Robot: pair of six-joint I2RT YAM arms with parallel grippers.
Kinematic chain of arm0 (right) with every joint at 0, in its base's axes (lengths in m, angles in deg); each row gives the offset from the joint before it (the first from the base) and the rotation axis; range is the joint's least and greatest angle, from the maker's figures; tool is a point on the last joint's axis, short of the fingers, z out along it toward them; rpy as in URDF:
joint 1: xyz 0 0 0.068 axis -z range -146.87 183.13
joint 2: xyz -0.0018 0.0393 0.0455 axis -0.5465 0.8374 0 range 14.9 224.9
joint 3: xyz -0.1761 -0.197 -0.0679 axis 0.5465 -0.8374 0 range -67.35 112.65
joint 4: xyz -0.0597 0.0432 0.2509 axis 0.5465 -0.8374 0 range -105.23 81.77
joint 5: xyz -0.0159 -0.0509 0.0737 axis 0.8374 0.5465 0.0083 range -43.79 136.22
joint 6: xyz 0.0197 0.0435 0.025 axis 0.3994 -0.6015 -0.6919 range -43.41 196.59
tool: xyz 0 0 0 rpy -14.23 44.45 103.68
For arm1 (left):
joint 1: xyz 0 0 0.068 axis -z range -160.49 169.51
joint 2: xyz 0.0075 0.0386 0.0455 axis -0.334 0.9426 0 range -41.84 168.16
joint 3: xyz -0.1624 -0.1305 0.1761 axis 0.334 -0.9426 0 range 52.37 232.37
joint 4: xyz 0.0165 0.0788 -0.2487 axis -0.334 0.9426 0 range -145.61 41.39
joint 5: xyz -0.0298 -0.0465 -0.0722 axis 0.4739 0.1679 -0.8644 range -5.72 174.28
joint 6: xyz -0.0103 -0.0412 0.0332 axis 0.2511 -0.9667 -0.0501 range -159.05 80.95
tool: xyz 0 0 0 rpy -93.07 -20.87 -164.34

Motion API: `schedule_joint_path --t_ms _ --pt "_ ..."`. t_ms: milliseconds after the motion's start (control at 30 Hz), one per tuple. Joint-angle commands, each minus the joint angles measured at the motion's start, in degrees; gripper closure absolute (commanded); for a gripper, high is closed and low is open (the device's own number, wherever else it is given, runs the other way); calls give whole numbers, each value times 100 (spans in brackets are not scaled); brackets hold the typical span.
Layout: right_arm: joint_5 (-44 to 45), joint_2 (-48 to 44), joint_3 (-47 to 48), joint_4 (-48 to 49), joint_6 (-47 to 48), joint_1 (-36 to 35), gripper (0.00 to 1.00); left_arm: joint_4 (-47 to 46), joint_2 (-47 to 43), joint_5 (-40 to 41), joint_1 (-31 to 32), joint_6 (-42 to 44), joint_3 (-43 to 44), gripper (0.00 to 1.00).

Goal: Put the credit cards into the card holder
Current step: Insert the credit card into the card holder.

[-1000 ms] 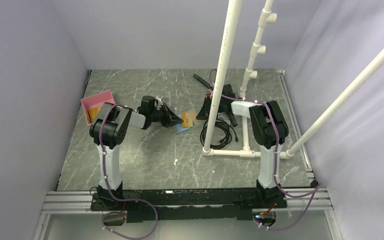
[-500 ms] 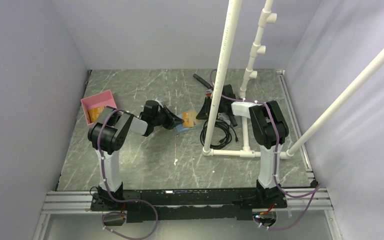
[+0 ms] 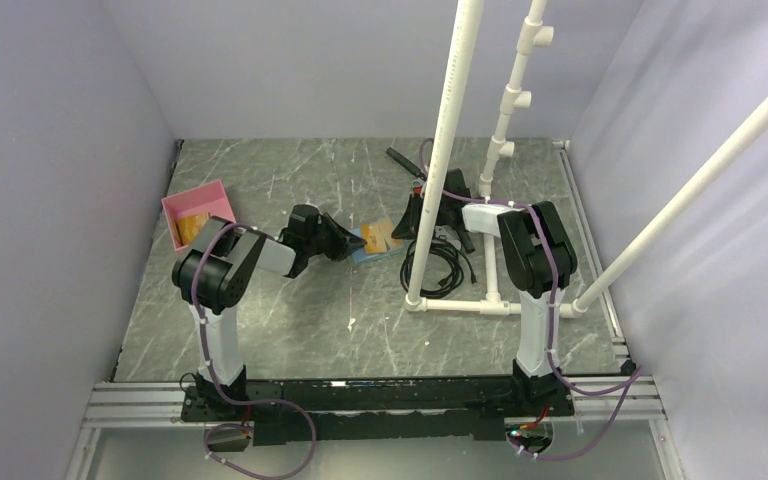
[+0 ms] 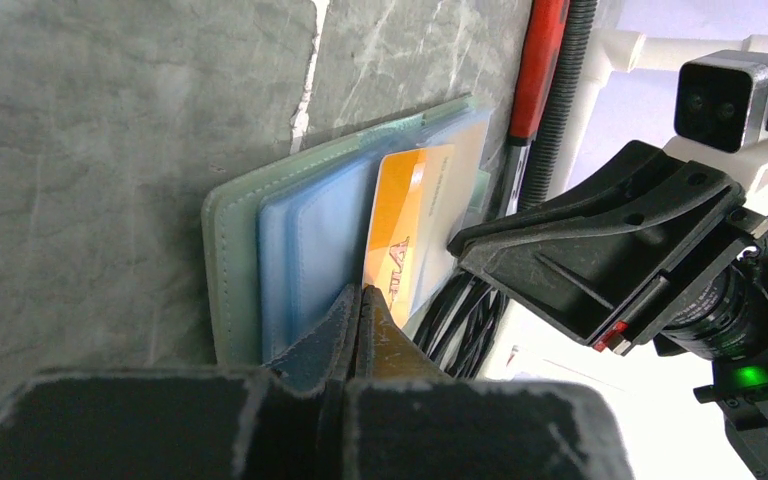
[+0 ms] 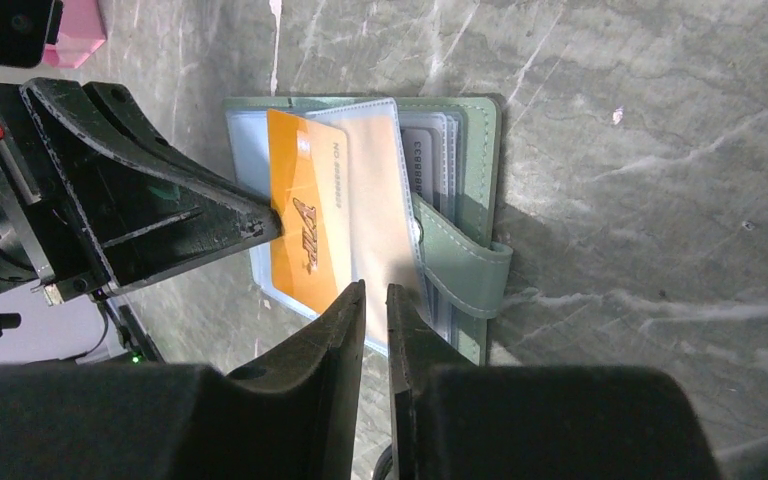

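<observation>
Left wrist: orange card point(image 4: 400, 225) pinched by left pincer point(image 4: 358, 300), lying atop card holder point(image 4: 230, 260).

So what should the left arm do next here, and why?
Probably nudge the orange card further into the card holder: the shut left gripper touches the card's outer edge with its tip, and much of the card looks uncovered.

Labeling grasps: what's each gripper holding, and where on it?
Left gripper pinches the orange card at one edge. Right gripper appears to pinch a clear sleeve of the card holder by its edge.
</observation>
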Motion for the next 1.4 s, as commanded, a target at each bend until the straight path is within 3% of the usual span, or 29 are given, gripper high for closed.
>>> schedule_joint_path --t_ms 0,400,500,567,767,967,1133,1367 --pt "188 21 -62 8 52 -44 83 -313 42 338 89 -234 89 100" --pt "-72 -166 -214 180 -331 -56 82 -539 174 1411 663 -369 140 100" --pt "139 -435 -102 -260 4 26 77 -555 370 1317 677 -299 218 100" --pt "278 -521 119 -591 317 135 68 -383 419 1156 672 -167 327 100" --pt "373 -236 721 -1094 955 259 54 -38 434 739 644 228 530 100" --pt "73 216 1066 -1001 955 255 56 196 452 384 553 429 665 100" --pt "-184 545 1216 -908 827 160 73 281 602 65 466 470 798 100" --pt "-494 574 984 -449 400 -2 78 615 575 -55 430 824 1113 100"
